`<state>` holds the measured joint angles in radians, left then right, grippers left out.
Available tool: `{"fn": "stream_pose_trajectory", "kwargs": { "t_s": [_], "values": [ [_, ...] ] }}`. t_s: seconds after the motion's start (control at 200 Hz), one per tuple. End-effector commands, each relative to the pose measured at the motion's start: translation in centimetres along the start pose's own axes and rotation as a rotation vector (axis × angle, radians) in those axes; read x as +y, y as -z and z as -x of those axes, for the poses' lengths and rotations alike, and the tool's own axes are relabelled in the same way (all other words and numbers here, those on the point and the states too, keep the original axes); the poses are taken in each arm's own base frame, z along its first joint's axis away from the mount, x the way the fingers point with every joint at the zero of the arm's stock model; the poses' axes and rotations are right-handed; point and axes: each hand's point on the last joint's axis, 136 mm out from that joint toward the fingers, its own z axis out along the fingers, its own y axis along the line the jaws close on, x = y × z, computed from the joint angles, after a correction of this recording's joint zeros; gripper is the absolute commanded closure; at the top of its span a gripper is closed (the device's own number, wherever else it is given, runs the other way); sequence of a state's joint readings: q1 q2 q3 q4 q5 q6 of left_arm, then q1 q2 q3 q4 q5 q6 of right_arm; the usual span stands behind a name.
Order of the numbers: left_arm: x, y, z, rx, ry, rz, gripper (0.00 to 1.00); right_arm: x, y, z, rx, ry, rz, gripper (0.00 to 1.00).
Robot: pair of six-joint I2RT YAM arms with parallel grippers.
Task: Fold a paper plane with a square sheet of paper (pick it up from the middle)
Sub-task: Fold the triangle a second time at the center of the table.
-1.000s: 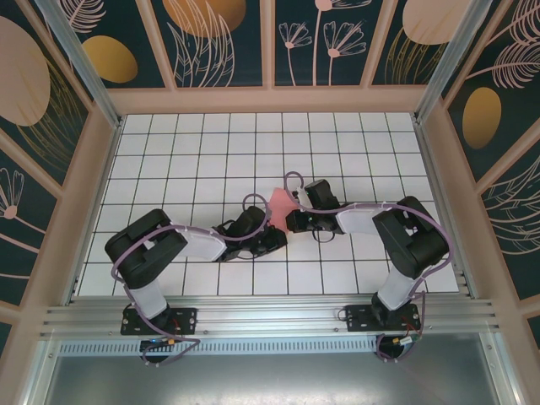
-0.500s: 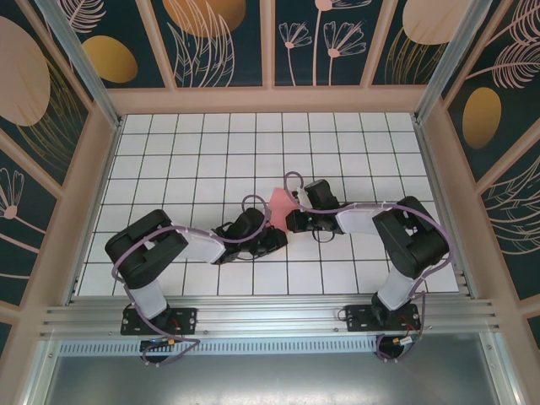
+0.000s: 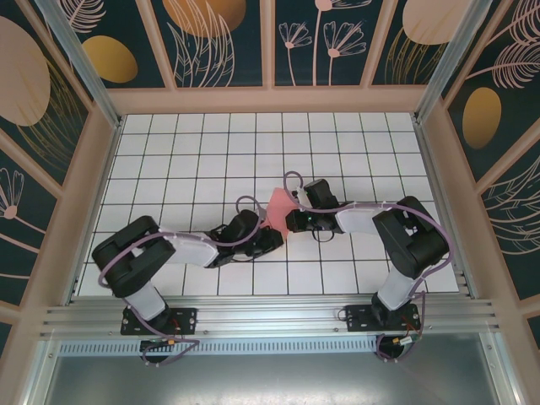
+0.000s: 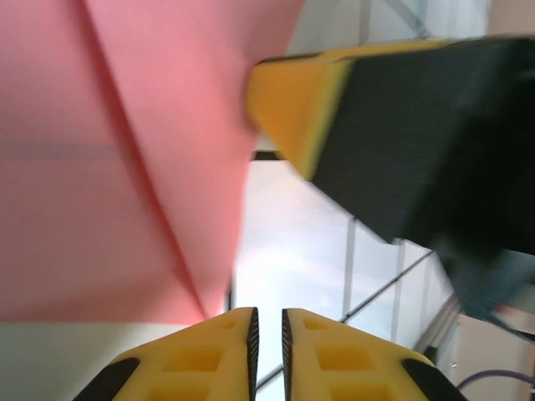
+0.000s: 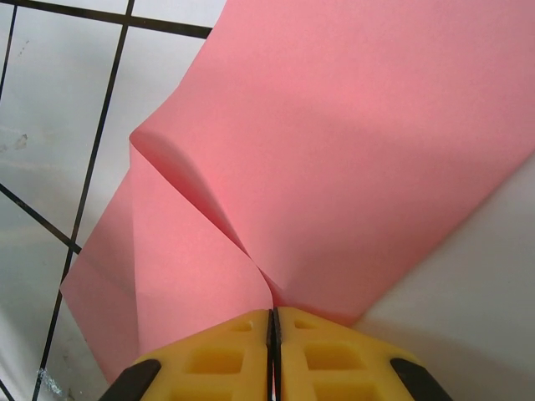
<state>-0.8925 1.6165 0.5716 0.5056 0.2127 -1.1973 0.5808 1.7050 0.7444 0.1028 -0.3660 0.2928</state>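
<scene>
Nearest me, the two arms lean in from their bases and meet low over the middle of the white grid table [image 3: 202,160]. The left gripper [image 4: 269,316] has its yellow pads drawn almost together, with only a thin slit between them and nothing that I can see in it. The lower edge of the sheet of paper [image 3: 277,205] ends just at the tip of one pad. The right gripper [image 5: 272,314] is clamped tight on the pink paper, pinching it where two layers run together at a fold. One of its fingers [image 4: 292,109] sits close beside the sheet in the left wrist view.

The paper is already creased, not flat. From the right wrist, a soft ridge runs from the pinch out to a rounded bend, and the wider flap spreads away beyond it. From above, the visible part rises from between the two grippers with a corner pointing toward the far wall. It runs roughly near to far, but its sides are partly hidden under the grippers, so I cannot tell its full long axis.
</scene>
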Motion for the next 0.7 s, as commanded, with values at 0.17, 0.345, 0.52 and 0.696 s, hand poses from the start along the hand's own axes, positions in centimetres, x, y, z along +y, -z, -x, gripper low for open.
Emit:
{"fn": "stream_pose_trajectory", "kwargs": {
  "t_s": [0.17,0.345,0.52,0.696],
  "values": [
    [-1.8,2.6,6.9,-0.189,0.024,-0.061,0.84,-0.3,-0.4,-0.5,0.032,0.016,-0.023,0.89],
    [-3.1,-0.1,7.6,-0.121,0.011,-0.095,0.84,-0.2,-0.3,-0.3,0.029,0.019,-0.023,0.89],
    [-1.9,-2.3,7.7,-0.101,0.028,-0.066,0.84,-0.2,-0.3,-0.2,0.026,0.017,-0.023,0.88],
    [1.1,-3.4,8.1,-0.122,0.031,0.033,0.84,-0.1,-0.2,-0.2,0.026,0.018,-0.019,0.87]
  ]
}}
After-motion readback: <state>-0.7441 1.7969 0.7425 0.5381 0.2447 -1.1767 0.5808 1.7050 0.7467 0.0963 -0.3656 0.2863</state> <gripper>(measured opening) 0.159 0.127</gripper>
